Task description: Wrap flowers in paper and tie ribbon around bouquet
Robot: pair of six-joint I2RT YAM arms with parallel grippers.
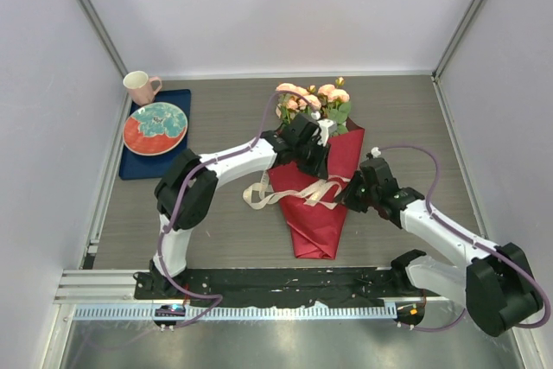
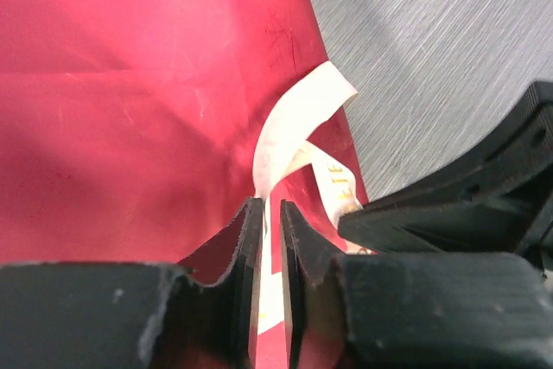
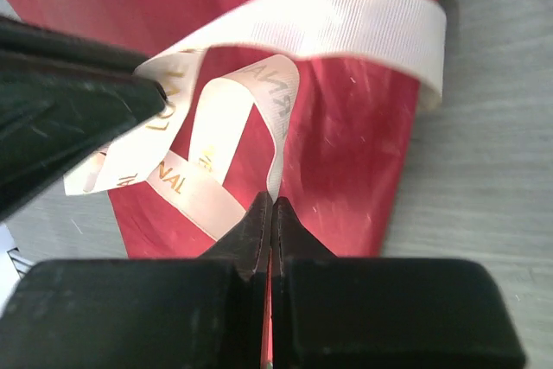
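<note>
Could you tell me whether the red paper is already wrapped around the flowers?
Wrapped: the paper forms a cone around the stems, with the flowers sticking out.

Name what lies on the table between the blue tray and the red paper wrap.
In the top view, the left arm crosses the bare table between the blue tray and the red paper, with a loose ribbon end beside the wrap.

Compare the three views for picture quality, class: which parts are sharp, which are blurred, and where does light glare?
Top external: even soft lighting, bouquet and ribbon sharp, faint shadows. Left wrist: the paper shows pale sheen, the near fingers are soft, and the table streaks. Right wrist: ribbon weave is crisp up top, while the dark fingers in front blur.
</note>
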